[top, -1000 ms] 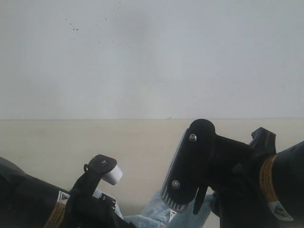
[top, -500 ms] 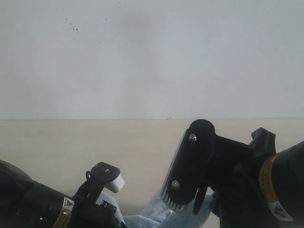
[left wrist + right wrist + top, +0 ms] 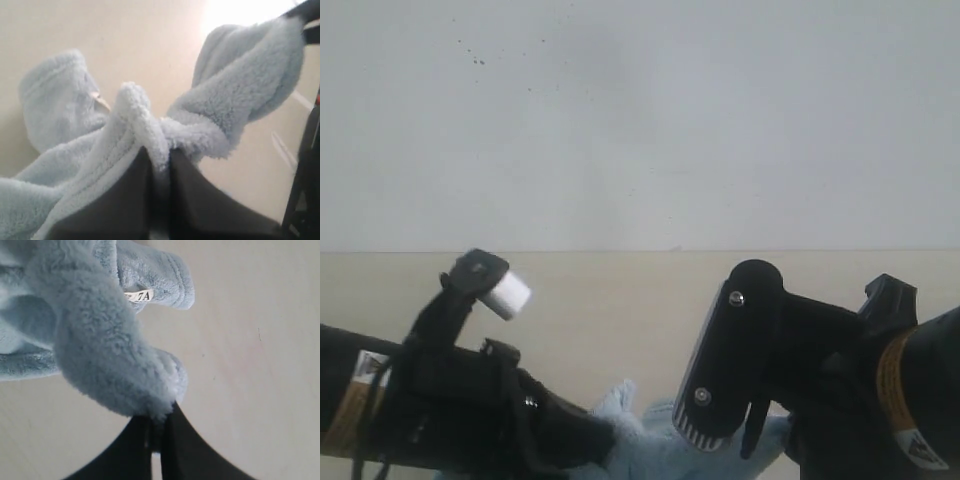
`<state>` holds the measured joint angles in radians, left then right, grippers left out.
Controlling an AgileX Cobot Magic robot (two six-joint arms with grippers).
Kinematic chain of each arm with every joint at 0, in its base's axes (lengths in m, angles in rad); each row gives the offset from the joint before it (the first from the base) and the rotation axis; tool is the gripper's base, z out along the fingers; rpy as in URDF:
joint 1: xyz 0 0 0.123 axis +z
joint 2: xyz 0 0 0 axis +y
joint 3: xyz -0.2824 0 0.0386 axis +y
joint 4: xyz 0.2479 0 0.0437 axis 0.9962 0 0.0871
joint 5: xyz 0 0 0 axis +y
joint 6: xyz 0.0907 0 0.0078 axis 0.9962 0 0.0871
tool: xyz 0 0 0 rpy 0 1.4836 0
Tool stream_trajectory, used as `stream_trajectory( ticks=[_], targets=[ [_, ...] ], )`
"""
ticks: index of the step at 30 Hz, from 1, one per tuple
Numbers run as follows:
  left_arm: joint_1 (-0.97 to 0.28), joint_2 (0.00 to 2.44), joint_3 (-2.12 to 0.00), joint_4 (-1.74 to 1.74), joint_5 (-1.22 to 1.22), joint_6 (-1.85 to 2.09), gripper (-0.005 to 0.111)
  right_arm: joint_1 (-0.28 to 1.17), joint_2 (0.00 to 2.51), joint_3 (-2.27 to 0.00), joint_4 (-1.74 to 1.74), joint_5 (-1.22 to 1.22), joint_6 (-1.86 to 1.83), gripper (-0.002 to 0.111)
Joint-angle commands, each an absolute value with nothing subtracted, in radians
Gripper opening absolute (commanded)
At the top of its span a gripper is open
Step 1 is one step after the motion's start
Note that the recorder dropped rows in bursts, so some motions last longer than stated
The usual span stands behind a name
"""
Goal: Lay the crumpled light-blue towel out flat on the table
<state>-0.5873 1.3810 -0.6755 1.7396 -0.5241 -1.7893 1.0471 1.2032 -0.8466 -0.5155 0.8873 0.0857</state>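
Observation:
The pale-blue fluffy towel (image 3: 655,452) is bunched low in the middle of the exterior view, between both arms. In the left wrist view my left gripper (image 3: 159,161) is shut on a thick fold of the towel (image 3: 235,100), which twists away from the dark fingers (image 3: 125,200) and hangs above the beige table (image 3: 140,40). In the right wrist view my right gripper (image 3: 160,419) is shut on another rounded fold of the towel (image 3: 100,350). The small white label (image 3: 139,296) shows near a hemmed corner. Most of the towel is hidden by the arms in the exterior view.
The cream table (image 3: 620,300) runs back to the white speckled wall (image 3: 640,120). My left arm (image 3: 430,410) lies across the lower left, and my right arm (image 3: 820,370) fills the lower right. A dark part of the other arm (image 3: 305,165) shows at the left wrist view's edge.
My left arm has swung up and slightly left, its white-tipped part now higher and further left. More towel shows between the arms. The right arm has shifted slightly right and down.

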Motion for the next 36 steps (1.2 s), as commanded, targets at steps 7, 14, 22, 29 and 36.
stream_trajectory(
  ticks=[7,14,22,29,36],
  targets=[
    [-0.591,1.17,-0.67,1.744,-0.522,-1.851,0.006,1.044,1.165,-0.849,-0.556,1.022,0.101,0.0],
    [-0.591,1.173,-0.67,1.744,-0.526,-1.869,0.006,1.044,1.091,-0.849,-0.566,1.092,0.128,0.0],
    [-0.591,1.173,-0.67,1.744,-0.53,-1.872,0.006,1.044,1.069,-0.849,-0.559,1.131,0.131,0.0],
    [-0.591,1.169,-0.67,1.744,-0.53,-1.889,0.006,1.044,1.069,-0.849,-0.56,1.197,0.131,0.0],
    [-0.591,1.044,-0.71,1.744,-0.47,-1.892,0.006,1.044,1.011,-0.849,-0.614,1.2,0.147,0.0]
  ],
)
